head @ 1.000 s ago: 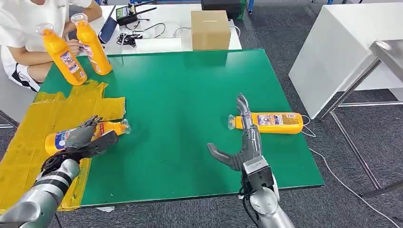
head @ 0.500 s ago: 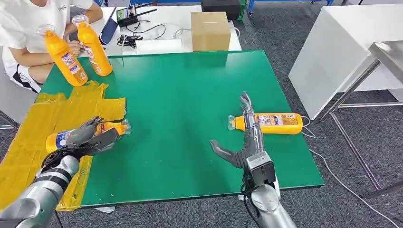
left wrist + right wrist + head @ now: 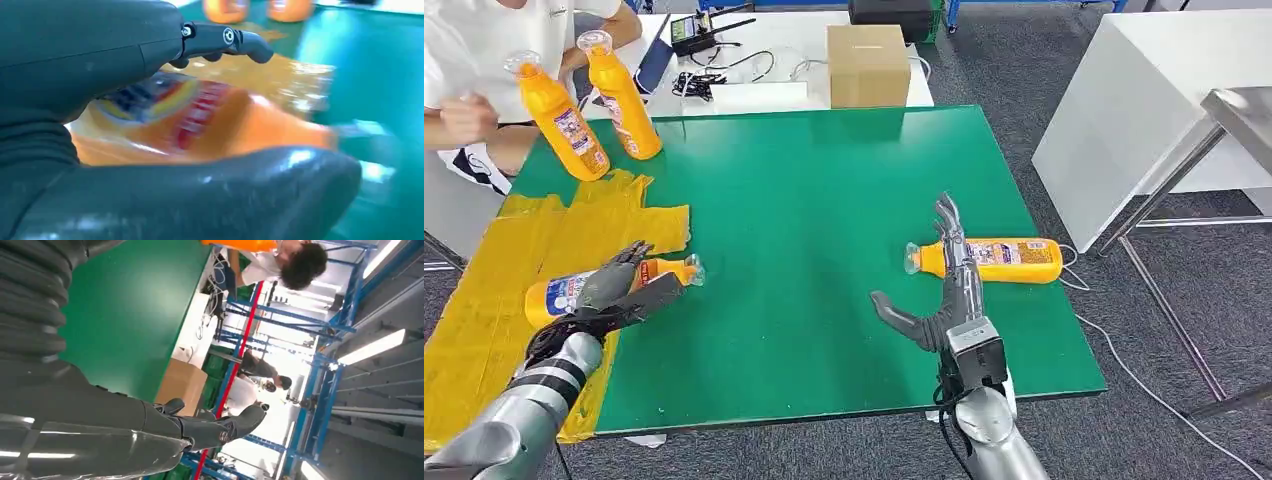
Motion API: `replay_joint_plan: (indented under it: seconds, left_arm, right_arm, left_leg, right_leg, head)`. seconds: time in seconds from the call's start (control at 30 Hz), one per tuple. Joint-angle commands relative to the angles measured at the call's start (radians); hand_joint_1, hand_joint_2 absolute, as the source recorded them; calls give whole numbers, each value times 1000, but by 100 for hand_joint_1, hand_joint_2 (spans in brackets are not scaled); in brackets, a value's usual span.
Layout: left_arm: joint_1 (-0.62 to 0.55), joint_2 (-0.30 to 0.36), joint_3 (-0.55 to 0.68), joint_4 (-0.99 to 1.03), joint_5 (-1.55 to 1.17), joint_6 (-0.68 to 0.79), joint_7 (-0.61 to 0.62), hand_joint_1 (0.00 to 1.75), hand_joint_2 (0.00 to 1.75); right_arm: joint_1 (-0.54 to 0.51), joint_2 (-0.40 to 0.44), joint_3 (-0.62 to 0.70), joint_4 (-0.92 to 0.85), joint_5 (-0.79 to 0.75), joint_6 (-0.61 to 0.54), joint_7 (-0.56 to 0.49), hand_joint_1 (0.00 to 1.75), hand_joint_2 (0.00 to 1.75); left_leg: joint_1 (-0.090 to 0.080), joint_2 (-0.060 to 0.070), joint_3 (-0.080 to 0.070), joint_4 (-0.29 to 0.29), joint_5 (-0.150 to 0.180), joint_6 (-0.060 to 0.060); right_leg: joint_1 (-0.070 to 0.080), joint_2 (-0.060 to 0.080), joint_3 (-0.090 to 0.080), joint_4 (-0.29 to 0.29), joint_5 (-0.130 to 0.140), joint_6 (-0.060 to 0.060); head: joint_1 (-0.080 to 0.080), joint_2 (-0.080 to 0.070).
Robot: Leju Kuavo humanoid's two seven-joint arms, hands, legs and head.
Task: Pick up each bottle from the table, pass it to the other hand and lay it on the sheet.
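Lying on its side under the left robot hand [image 3: 614,290], an orange plastic bottle with a clear cap and printed label [image 3: 559,293] rests half on the crumpled yellow plastic sheet [image 3: 484,290], its cap end reaching past the sheet's edge onto the green counter [image 3: 804,190]. Left robot hand cupped over the bottle's middle, fingers [image 3: 227,40] arched over the top, thumb [image 3: 210,195] along the near side; the left wrist view shows the label between them, but whether the grip presses the bottle I cannot tell.

Right robot hand [image 3: 939,290] spread, holding nothing: fingers straight and pointing away from the robot, thumb splayed out toward the left. Its fingertips overlap the neck end of a second orange plastic bottle [image 3: 999,258], which lies on its side on the counter just beyond and to the right of that hand, cap pointing left. Contact between the two not clear.

Far beyond the left robot hand, two more orange bottles [image 3: 584,100] stand upright at the counter's far corner, beside the sheet's far end. A seated person in a white shirt [image 3: 484,40] is behind them. A brown cardboard box [image 3: 867,62] sits on a white table beyond the counter.
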Motion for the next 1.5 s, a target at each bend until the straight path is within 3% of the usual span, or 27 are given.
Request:
replay_joint_plan:
  seconds: [0.03, 0.3, 0.33, 0.5, 0.7, 0.83, 0.9, 0.97, 1.17, 1.37, 1.5]
  left_arm:
    - [135, -41, -228, -430, 226, -125, -10, 0, 0]
    - [182, -22, -275, -554, 359, -89, -54, 0, 0]
    - [208, -27, -268, -606, 384, -63, -72, 0, 175]
    - [357, -74, -178, -873, 584, 13, -137, 0, 175]
    - [429, -102, -89, -1026, 789, 56, -201, 0, 175]
    - [468, -104, -47, -1095, 966, -58, -183, 0, 175]
    - [478, -104, -35, -1102, 1019, -101, -180, 0, 175]
    - [476, -107, -35, -1093, 1028, -108, -186, 0, 175]
    - [467, -110, -46, -1076, 1046, -124, -188, 0, 175]
    - [436, -111, -84, -1021, 1112, -203, -169, 0, 175]
    - [431, -113, -110, -1018, 1115, -209, -169, 0, 175]
  right_arm:
    - [9, -10, -54, -2, 27, 18, 17, 0, 175]
    - [-10, -54, -68, -12, 166, -42, 55, 0, 175]
    - [-16, -87, -70, -12, 247, -70, 84, 0, 175]
    - [-87, -242, -141, 71, 483, -47, 218, 0, 175]
    - [-158, -336, -177, 176, 538, 34, 237, 0, 175]
    - [-233, -504, -123, 295, 636, 163, 289, 0, 175]
    - [-318, -631, -41, 388, 652, 281, 279, 0, 175]
    - [-406, -676, 5, 472, 641, 332, 247, 0, 175]
    - [-454, -679, 59, 502, 654, 351, 263, 0, 175]
    - [-608, -646, 180, 708, 647, 398, 244, 0, 175]
    - [-667, -578, 251, 876, 666, 352, 259, 0, 175]
  left_leg:
    - [0, -1, -2, 0, -1, -1]
    - [-1, 5, -6, 0, -2, -2]
    - [-1, 5, -7, 0, -2, -1]
    - [0, 6, -9, 1, -2, 0]
    - [-1, 7, -11, 1, -2, 0]
    - [-2, 7, -11, 1, -3, 1]
    - [-2, 8, -10, 2, -3, 1]
    - [-3, 9, -11, 3, -4, 1]
    - [-3, 6, -11, 1, -2, 2]
    - [-3, 8, -9, 1, -2, 2]
    - [-2, 8, -10, 0, -2, 2]
  right_leg:
    - [0, -2, 0, -1, -1, 1]
    - [0, 0, -4, 0, -1, 1]
    - [0, 1, -5, 0, 0, 1]
    - [0, 3, -8, -1, 1, 2]
    - [0, 4, -9, -1, 1, 2]
    - [-1, 4, -9, -1, 1, 2]
    - [-1, 5, -9, 0, 1, 2]
    - [-2, 6, -9, 1, 1, 3]
    - [-2, 4, -8, -1, 1, 2]
    - [-2, 6, -7, -1, 2, 3]
    - [-1, 5, -8, -2, 3, 3]
  head:
    - [0, 0]
    - [0, 0]
    - [0, 0]
    - [0, 0]
    - [1, 0]
    - [0, 0]
    - [0, 0]
    - [0, 0]
    - [0, 0]
    - [0, 0]
    - [0, 0]
